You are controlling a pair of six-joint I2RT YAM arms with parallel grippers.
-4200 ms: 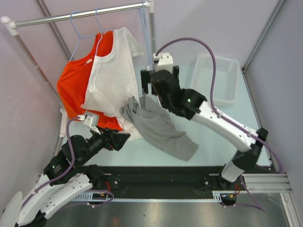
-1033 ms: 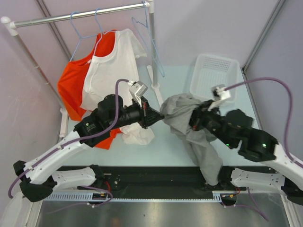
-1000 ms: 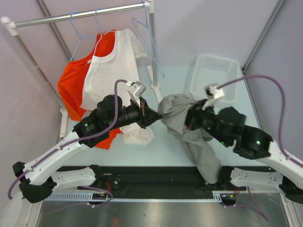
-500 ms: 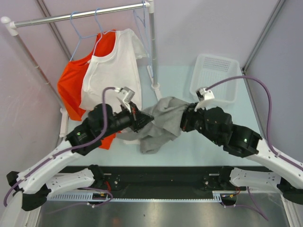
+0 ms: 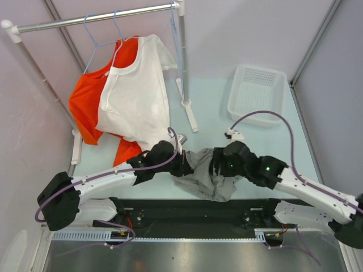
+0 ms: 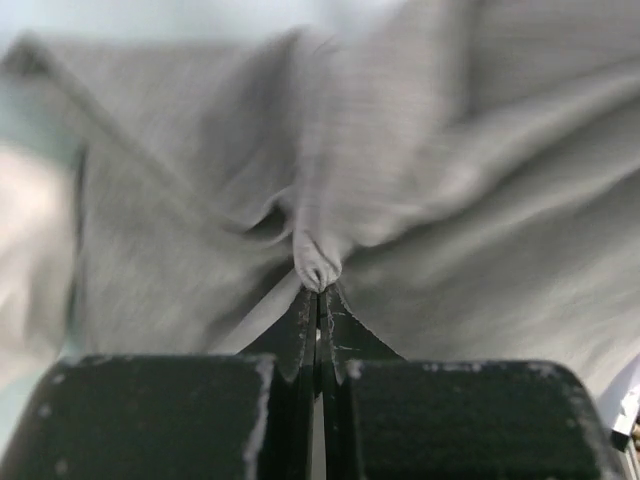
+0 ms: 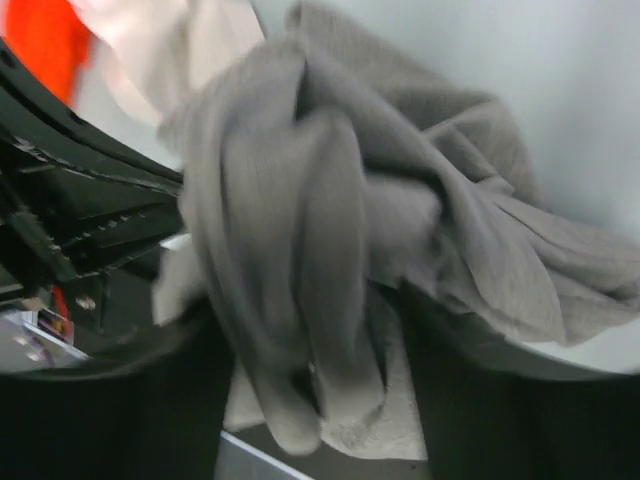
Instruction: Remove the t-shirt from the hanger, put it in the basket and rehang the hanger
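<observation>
The grey t-shirt (image 5: pixel 199 173) lies crumpled on the table near the front edge, off its hanger. The bare light-blue hanger (image 5: pixel 174 31) hangs from the rail beside the upright pole. My left gripper (image 5: pixel 186 165) is shut on a small fold of the t-shirt (image 6: pixel 450 200), pinched at the fingertips of the gripper (image 6: pixel 318 290). My right gripper (image 5: pixel 218 168) sits on the shirt's right side. In the right wrist view the t-shirt (image 7: pixel 400 180) drapes loosely between the wide-apart fingers of the right gripper (image 7: pixel 320 345), which is open.
An orange shirt (image 5: pixel 85 107) and a white shirt (image 5: pixel 136 96) hang on hangers from the rail (image 5: pixel 96 18) at the back left. The rail's pole foot (image 5: pixel 190 116) stands mid-table. A white basket (image 5: pixel 256 93) sits at the back right.
Both grippers came down toward the near table edge with the grey t-shirt, which now rests bunched on the table. The right gripper is now less open. The bare hanger swung back against the pole.
</observation>
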